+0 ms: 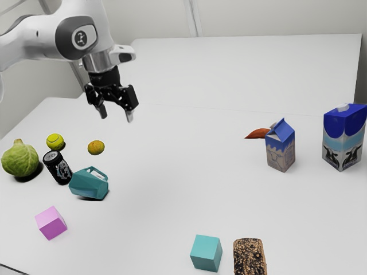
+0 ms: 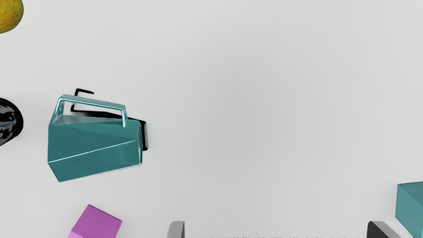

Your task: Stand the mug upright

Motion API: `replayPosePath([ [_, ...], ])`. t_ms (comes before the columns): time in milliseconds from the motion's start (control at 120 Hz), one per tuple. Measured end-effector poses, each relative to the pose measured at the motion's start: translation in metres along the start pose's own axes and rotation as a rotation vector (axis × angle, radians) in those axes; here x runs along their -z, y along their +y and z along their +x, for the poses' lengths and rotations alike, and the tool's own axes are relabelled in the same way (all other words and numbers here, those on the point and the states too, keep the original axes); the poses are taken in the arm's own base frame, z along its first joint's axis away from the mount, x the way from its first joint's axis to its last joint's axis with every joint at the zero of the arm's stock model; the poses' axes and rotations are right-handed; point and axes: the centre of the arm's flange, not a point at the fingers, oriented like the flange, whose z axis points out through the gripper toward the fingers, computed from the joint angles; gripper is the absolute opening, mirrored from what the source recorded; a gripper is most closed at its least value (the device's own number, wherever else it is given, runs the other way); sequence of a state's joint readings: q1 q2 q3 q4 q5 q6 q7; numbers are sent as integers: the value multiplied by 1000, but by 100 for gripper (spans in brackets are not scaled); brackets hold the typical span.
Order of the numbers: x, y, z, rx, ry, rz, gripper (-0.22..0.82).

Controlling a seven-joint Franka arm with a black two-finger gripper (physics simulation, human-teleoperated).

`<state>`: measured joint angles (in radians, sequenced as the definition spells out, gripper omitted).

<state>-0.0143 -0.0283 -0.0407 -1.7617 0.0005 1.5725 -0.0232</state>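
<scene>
The gripper (image 1: 116, 117) is up over the table (image 1: 172, 189), its two fingers spread wide with a gap between them; the wrist view shows both fingertips well apart, touching nothing.

The mug (image 1: 87, 184) lies on its side on the table, lower than the gripper and nearer the exterior camera, a little toward the exterior view's left. In the wrist view it is outside the gap between the fingers, past one of them, its handle (image 2: 92, 101) on the side away from the pink cube (image 2: 97, 223).

Farther from the gripper than the mug is the orange (image 1: 96, 148). Farther toward the exterior view's left from the gripper are the can (image 1: 58, 168), the ball (image 1: 55, 141) and the cabbage (image 1: 20, 158). The pink cube is farther from the gripper than the mug.

Well off from the gripper, toward the exterior view's right, stand the small carton (image 1: 280, 148) and the big carton (image 1: 344, 137). Partly hidden behind the small one is a red thing (image 1: 257, 133), perhaps a pepper. The teal cube (image 1: 206, 253) and the bread (image 1: 249, 256) are well apart from the gripper, toward the exterior camera.
</scene>
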Motion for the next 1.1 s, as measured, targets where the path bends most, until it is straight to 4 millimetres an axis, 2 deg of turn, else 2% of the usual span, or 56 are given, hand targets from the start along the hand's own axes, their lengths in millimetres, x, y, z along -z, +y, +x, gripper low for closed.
replayPosePath([
  [83, -28, -21, -7, 29, -20, -9, 60],
  [200, -64, -93, -22, 144, -27, -19, 60],
  [258, -78, -114, -30, 170, -24, -14, 61],
  [433, -115, -134, -41, 161, -2, -5, 60],
  [517, -131, -150, -46, 159, 16, -7, 60],
  [692, -150, -182, -52, 137, 83, -15, 60],
  [883, -179, -217, -56, 138, 140, -103, 60],
  [958, -186, -222, -58, 122, 157, -129, 60],
  [1100, -199, -218, -57, 54, 172, -152, 60],
])
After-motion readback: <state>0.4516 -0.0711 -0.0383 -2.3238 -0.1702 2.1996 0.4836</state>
